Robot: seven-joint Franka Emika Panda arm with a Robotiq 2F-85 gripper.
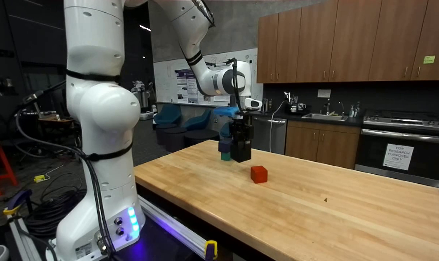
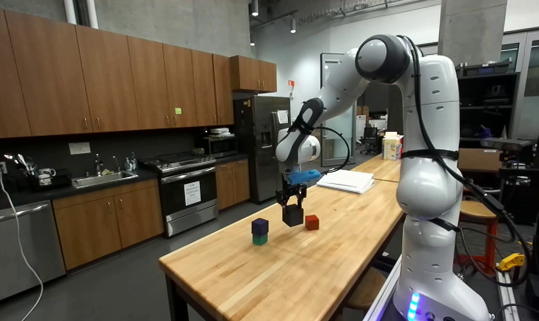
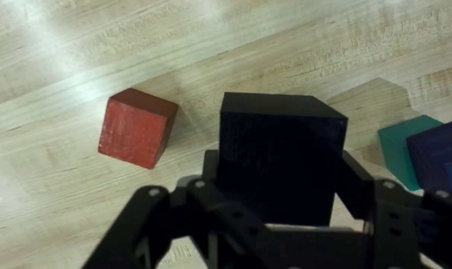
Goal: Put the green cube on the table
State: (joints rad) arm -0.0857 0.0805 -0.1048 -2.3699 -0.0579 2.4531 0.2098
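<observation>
Gripper (image 3: 282, 166) has blk cube (image 2: 292, 216) clamped btwn part-spread jaws, up off table (image 2: 234, 281). Grn cube (image 2: 260, 240) on table, blue cube (image 2: 259, 226) atop; in both ext. views it's left of blk cube, red cube (image 2: 312, 222) right.

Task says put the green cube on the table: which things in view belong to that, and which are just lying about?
Part of the job:
table
green cube, on the table
gripper, closed on the black cube

Likely outside it:
black cube, held rather than lying about
dark blue cube, on top of the green cube
red cube, on the table
white stack, on the table
</observation>
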